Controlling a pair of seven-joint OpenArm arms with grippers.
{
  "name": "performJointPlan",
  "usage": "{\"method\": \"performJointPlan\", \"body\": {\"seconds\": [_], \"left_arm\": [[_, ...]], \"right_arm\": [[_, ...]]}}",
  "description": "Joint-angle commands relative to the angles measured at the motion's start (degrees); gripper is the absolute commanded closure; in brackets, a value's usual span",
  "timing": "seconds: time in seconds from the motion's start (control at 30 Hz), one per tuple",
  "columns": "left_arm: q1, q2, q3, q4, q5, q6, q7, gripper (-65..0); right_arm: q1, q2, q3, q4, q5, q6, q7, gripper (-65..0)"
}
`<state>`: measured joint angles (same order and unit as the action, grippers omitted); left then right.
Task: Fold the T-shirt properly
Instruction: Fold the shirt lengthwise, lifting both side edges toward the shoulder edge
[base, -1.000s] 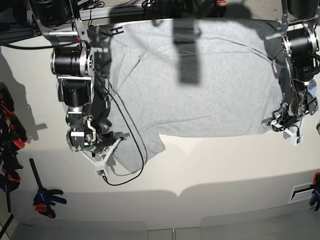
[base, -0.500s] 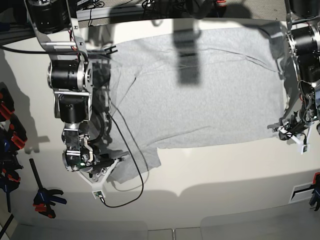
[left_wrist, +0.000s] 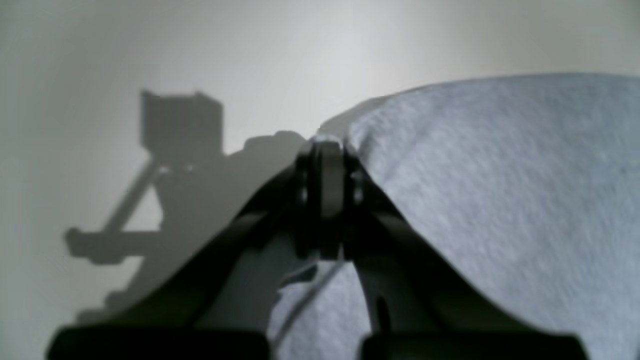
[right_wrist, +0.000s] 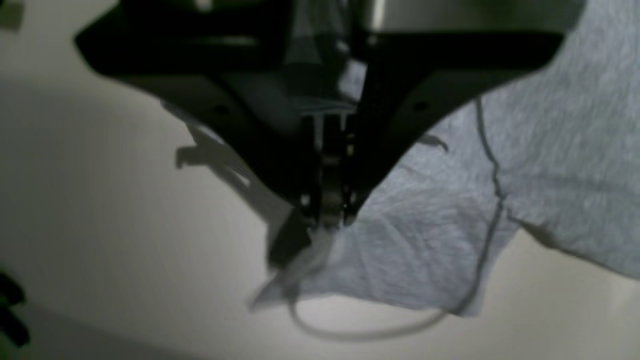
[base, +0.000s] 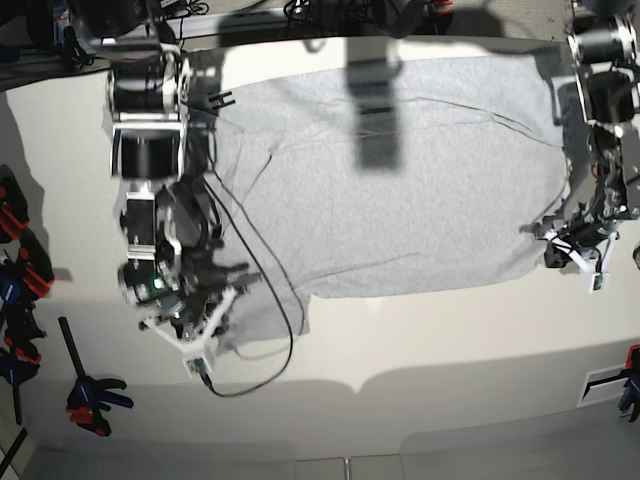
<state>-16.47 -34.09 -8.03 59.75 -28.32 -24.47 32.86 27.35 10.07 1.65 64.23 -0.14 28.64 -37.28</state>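
T-shirt (base: 400, 200) spread grey across the counter (base: 450, 390), and a dark letter H can be read on its visible side! Left end effector (left_wrist: 327, 200), fingers together, pinches the shirt's edge; right end effector (right_wrist: 330, 215), also closed, grips the fabric beside the shirt's lower corner flap.

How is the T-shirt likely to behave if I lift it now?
The T-shirt will probably hang limp, since creases already run across it. It looks thin, so likely light for its size. With the left claw and right claw both shut on its edge, the middle would probably sag between them.
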Motion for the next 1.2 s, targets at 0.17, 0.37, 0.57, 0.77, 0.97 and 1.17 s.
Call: {"method": "performJointPlan", "body": {"seconds": [0.17, 0.37, 0.57, 0.77, 0.97, 1.17], "left_arm": [[6.8, -1.5, -8.5, 16.6, -1.4, -0.1, 2.3, 0.0], [14.9, -1.5, -15.0, 27.5, -5.4, -0.2, 5.4, 0.0], [22.3, -1.5, -19.6, 35.6, -5.9, -0.2, 7.6, 0.0], [29.1, -1.5, -24.2, 42.1, -5.9, -0.2, 9.6, 0.0], [35.5, -1.4, -29.2, 47.3, -11.1, -0.2, 12.0, 0.0], [41.7, -0.2, -29.5, 49.5, -10.8, -0.4, 12.6, 0.0]], "right_arm": [[-6.6, 3.2, 0.2, 13.9, 0.8, 0.0, -0.1, 0.0], [-14.0, 5.3, 0.3, 25.9, 0.8, -0.8, -1.2, 0.0], [-21.1, 5.5, 0.3, 38.2, 0.8, -1.2, -3.6, 0.0], [-27.3, 6.0, 1.9, 45.6, 0.6, -1.3, -5.5, 0.0], [-33.5, 6.0, 8.1, 48.2, 2.9, -1.2, -6.6, 0.0], [-39.3, 6.0, 10.2, 49.2, 3.8, -1.2, -7.8, 0.0]]}}
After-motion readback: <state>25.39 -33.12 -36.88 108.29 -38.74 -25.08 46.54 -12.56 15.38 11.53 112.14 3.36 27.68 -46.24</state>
